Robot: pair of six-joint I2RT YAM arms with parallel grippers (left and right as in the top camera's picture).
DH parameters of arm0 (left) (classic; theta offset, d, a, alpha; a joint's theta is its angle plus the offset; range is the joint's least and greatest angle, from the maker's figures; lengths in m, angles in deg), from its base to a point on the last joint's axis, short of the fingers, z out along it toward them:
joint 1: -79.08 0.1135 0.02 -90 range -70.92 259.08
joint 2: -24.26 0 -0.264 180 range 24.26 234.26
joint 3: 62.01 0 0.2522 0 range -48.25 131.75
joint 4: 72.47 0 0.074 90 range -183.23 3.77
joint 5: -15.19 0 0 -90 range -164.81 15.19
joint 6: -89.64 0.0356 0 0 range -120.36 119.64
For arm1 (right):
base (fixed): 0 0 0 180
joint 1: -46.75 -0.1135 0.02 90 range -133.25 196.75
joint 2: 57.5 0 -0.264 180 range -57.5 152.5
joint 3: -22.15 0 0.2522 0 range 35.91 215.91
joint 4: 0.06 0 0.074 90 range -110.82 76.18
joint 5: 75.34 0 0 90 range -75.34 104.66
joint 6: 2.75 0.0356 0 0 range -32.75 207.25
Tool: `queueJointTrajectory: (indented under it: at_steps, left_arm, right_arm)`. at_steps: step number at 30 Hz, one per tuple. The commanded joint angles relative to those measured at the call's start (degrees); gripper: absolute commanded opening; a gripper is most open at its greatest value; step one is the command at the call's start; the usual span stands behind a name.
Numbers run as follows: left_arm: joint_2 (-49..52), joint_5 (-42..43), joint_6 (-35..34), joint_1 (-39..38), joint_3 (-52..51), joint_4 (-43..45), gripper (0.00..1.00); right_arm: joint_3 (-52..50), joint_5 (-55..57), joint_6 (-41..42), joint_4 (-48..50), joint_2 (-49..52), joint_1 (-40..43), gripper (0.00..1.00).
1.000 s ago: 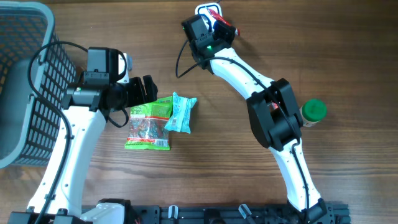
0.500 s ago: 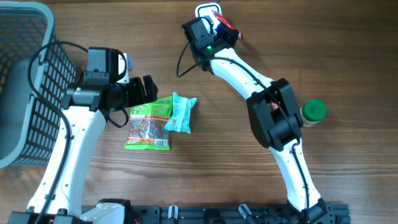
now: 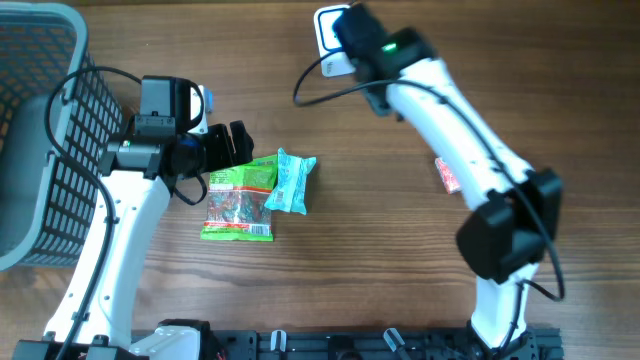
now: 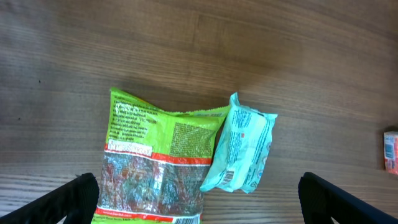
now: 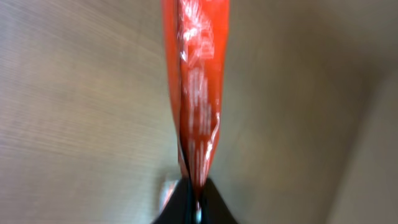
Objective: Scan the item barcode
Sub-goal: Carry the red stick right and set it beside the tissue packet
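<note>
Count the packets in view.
4: a green packet and a blue packet overlapping mid-table, a small red packet beside the right arm, a red wrapper in the right gripper. Others may be hidden.

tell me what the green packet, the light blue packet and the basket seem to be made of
The green packet looks like thin glossy plastic film, with a seemingly clear lower window. The light blue packet looks like crinkly plastic wrapper: creases, crimped end. The basket is probably rigid moulded plastic, matte grey, with open lattice walls.
</note>
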Motion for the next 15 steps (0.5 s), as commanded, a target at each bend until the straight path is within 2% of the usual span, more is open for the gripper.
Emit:
queueJointTrajectory:
  at_steps: [1, 3, 6, 12, 15]
  left_arm:
    - [0.1, 0.6, -0.3, -0.3, 0.2, 0.0, 1.00]
    - [0.1, 0.6, -0.3, -0.3, 0.2, 0.0, 1.00]
    - [0.1, 0.6, -0.3, -0.3, 0.2, 0.0, 1.00]
    - [0.1, 0.6, -0.3, -0.3, 0.2, 0.0, 1.00]
    - [0.1, 0.6, -0.3, -0.3, 0.2, 0.0, 1.00]
  right_arm:
    - [-2.1, -24.3, 12.7, -6.5, 0.5, 6.0, 0.04]
    - [-5.6, -29.3, 12.8, -6.6, 0.5, 7.3, 0.04]
    - [-11.9, -29.9, 12.8, -4.7, 0.5, 8.2, 0.04]
    - [-23.7, -24.3, 19.4, 2.3, 0.5, 8.4, 0.04]
    - [-28.0, -23.1, 20.0, 6.3, 0.5, 8.4, 0.04]
